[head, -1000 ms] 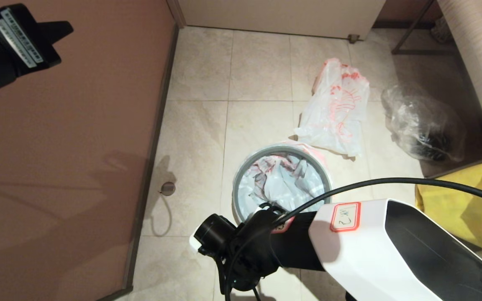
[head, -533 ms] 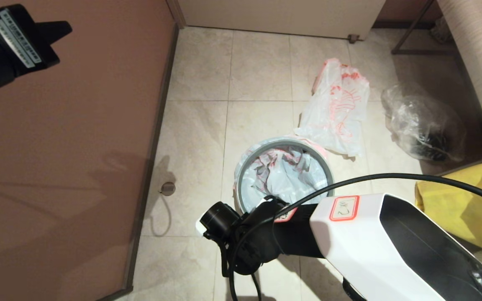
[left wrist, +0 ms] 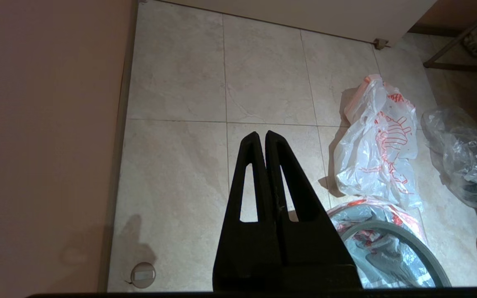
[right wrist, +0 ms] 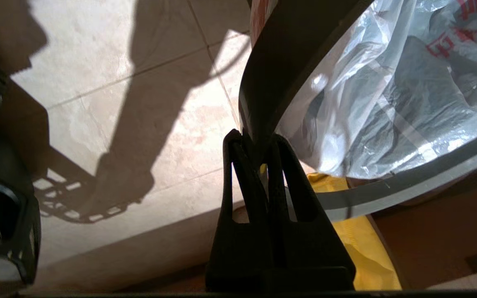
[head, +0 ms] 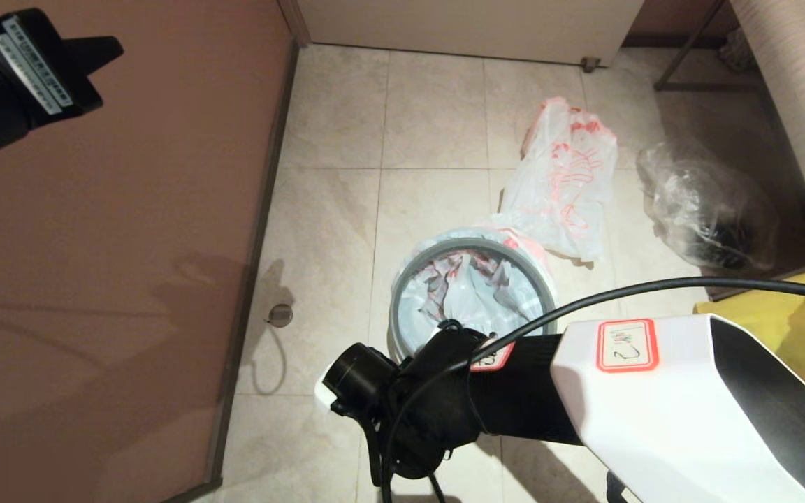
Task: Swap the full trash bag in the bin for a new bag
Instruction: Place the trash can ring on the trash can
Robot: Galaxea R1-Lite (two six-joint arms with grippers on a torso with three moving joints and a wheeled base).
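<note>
The bin [head: 408, 272] stands on the tiled floor before me, its grey ring rim over the new bag [head: 476, 297], a crumpled white bag with red print that lines the inside. In the right wrist view my right gripper [right wrist: 255, 137] is shut on the near side of the grey ring [right wrist: 408, 186], with the new bag [right wrist: 387, 95] bulging just beyond. In the head view its fingers are hidden under the wrist. The full trash bag [head: 564, 188] lies on the floor just behind the bin. My left gripper [left wrist: 262, 138] hangs shut and empty, high at the far left [head: 105, 49].
A clear bag with dark contents [head: 706, 209] lies at the right, and a yellow bag [head: 794, 335] sits nearer, beside the bin. A brown wall [head: 95, 244] runs along the left, with a round floor fitting [head: 280, 315] at its foot. Striped upholstery [head: 801, 105] fills the far right.
My right arm has shifted a little, and the grey ring with the bag in it has moved slightly away from me. The left arm has stayed put.
</note>
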